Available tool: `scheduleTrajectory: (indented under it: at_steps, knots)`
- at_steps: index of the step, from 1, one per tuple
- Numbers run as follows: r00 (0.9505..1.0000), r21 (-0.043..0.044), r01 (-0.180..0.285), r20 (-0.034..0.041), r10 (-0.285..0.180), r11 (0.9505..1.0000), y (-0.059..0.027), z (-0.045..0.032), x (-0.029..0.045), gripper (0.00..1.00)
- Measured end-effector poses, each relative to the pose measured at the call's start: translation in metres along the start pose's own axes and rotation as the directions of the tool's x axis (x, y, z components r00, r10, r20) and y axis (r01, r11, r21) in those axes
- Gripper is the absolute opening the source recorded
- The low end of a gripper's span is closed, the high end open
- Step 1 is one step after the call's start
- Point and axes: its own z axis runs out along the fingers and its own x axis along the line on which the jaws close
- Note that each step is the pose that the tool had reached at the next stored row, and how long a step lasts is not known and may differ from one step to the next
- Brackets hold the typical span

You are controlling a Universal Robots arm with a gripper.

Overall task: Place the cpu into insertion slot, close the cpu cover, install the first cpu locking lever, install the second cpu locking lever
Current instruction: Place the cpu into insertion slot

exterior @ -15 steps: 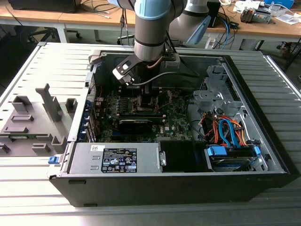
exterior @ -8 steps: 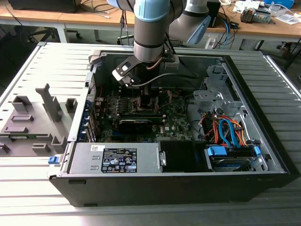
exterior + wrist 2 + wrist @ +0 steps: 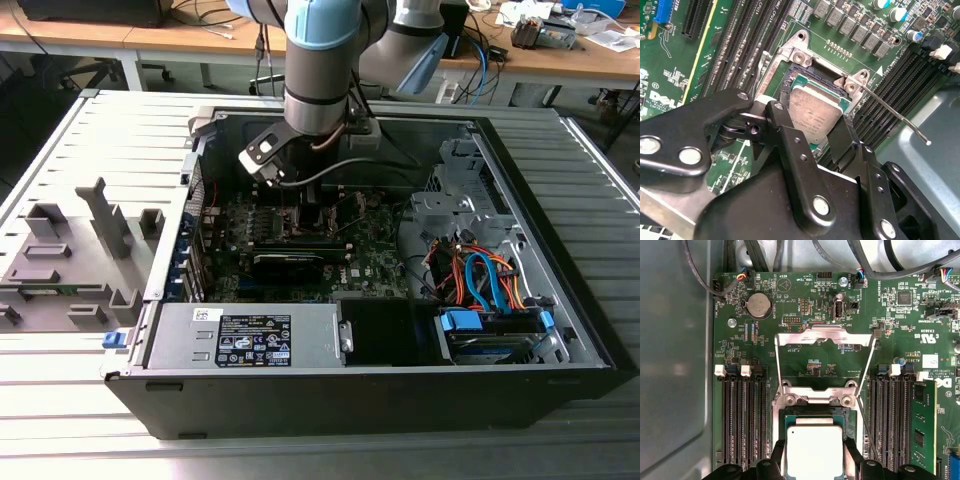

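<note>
Only partly open, fingers [image 3: 790,137] clamp the cpu [image 3: 815,112].

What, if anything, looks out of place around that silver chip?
Nothing looks damaged. The cpu cover is flipped open and a locking lever sticks out unlatched, while the hand holds the cpu at the insertion slot.

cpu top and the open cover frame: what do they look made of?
Small square silver-grey cpu: metal top, probably plated; matt pale sheen with faint smudges. Thin silvery square cpu cover frame: likely stamped sheet steel; bright reflective finish, thin flat rails, bent tabs.
</note>
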Motion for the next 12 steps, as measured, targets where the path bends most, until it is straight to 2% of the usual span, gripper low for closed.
scheduleTrajectory:
  at_steps: [12]
  knots:
    - [1.0,0.0001,0.0,0.0,0.0,1.0,0.0001,0.0039,0.0,0.54]
